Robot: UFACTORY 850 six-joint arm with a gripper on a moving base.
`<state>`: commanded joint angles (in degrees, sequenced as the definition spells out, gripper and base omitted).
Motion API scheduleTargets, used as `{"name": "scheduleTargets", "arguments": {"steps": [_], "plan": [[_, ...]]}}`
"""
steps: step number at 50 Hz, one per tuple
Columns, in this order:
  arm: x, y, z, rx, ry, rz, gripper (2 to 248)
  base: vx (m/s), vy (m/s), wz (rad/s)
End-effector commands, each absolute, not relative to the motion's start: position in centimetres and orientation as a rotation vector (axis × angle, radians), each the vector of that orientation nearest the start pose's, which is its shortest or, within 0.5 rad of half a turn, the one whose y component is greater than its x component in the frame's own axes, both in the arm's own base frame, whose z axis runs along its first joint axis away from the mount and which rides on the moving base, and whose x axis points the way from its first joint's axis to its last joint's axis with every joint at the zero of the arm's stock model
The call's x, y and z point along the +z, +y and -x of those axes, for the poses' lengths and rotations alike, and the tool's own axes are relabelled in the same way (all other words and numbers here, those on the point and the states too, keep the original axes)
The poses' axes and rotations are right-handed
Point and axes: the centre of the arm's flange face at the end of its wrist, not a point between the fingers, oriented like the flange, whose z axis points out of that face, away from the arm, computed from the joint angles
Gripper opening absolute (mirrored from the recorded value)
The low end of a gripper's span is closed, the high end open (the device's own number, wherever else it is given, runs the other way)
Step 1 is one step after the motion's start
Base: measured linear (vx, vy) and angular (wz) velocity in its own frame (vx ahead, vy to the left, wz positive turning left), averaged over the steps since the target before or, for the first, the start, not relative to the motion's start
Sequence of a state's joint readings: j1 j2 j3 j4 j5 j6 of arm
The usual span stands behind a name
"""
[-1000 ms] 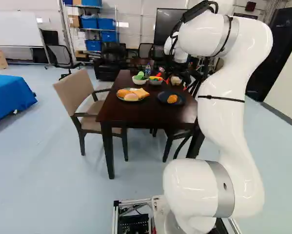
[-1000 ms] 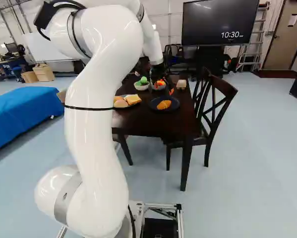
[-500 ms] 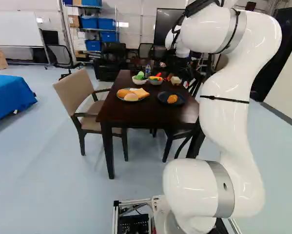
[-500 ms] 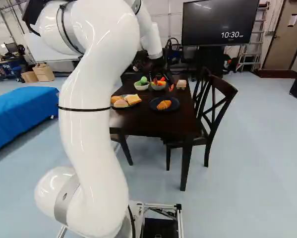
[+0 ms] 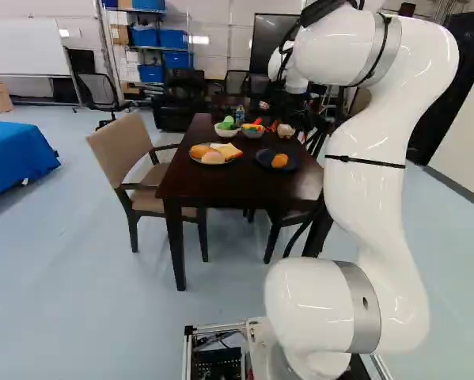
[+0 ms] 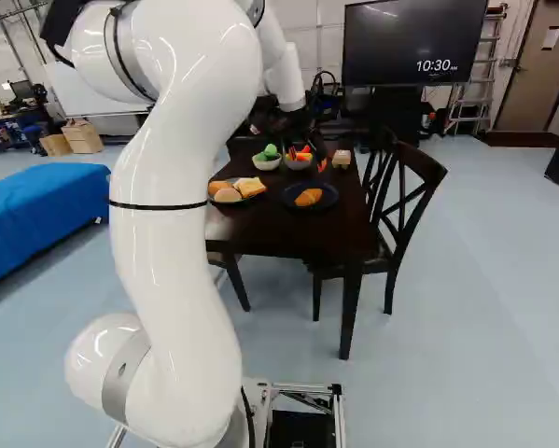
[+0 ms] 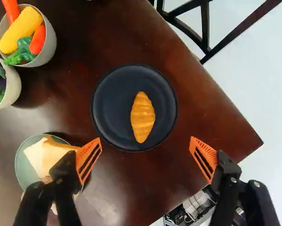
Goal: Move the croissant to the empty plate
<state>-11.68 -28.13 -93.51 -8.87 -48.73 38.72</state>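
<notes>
The claw (image 7: 145, 140) gapes open; croissant (image 7: 142, 117) sits on the dark plate (image 7: 112, 106), upper middle of the left base view: looks placed, so retreat straight up.

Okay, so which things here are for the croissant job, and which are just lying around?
For the job:
- croissant, on the dark plate
- dark plate, probably the target; no empty plate shows
- gripper, open

Just lying around:
- bread plate
- corn bowl
- bowl beside it
- beige chair
</notes>
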Motion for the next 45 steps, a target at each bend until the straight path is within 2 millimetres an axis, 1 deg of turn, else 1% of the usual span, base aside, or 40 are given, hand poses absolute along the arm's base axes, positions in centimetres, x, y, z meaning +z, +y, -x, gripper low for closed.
{"name": "scheduleTargets", "arguments": {"steps": [24, 45], "plan": [[57.2, -13.4, -63.5, -0.560, 1.145, 2.916, 247, 0.000, 0.000, 0.000], [55.8, -11.9, -61.9, -0.656, 1.029, 2.913, 247, 0.000, 0.000, 0.000]]}}
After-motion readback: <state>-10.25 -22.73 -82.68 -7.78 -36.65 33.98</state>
